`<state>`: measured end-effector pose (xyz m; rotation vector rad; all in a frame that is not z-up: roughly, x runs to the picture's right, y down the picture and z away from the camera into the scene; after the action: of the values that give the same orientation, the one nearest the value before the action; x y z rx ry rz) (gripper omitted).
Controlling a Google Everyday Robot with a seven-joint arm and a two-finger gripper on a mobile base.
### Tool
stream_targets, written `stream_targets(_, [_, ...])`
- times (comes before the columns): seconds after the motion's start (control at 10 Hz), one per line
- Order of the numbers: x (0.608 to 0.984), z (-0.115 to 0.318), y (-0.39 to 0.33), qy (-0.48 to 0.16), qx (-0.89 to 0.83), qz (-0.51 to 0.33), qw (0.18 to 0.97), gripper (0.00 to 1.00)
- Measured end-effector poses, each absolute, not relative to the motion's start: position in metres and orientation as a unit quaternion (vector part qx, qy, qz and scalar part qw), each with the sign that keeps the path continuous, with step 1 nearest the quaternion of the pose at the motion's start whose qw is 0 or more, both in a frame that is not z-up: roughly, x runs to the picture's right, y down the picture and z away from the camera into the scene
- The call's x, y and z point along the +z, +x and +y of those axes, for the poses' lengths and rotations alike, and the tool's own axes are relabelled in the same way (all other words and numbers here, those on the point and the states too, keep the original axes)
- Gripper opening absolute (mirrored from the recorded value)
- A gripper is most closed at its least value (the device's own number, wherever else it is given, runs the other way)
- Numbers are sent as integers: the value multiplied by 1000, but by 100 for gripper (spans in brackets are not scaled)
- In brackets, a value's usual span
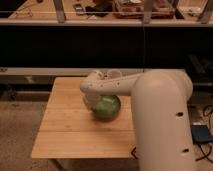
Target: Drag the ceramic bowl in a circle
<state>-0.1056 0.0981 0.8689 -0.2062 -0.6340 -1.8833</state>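
The bowl (107, 106) sits near the middle of the wooden table (65, 125), glossy green inside; it is judged rigid, fairly heavy, breakable and slippery, best held at the rim. The gripper (93, 103) is seen at its left edge. A white cup (115, 74) stands just behind the bowl.

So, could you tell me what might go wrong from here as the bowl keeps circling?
The white cup stands just behind the ceramic bowl, partly hidden by the arm, so a wide arc could knock it. The hand sits at the bowl's left rim; that one-sided contact might tip the bowl or slip. The arm also blocks the table's right side from view.
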Motion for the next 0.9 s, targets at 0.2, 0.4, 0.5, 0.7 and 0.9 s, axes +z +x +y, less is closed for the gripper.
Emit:
stream_targets(0.2, [860, 115, -133, -80, -809, -279, 511, 18])
stream_targets(0.4, [855, 151, -143, -88, -817, -301, 484, 18])
stream_targets(0.5, [853, 167, -146, -91, -818, -312, 474, 18])
stream_targets(0.7, [852, 174, -147, -96, -819, -316, 469, 18])
stream_targets(0.9, [852, 175, -147, -97, -819, -316, 469, 18])
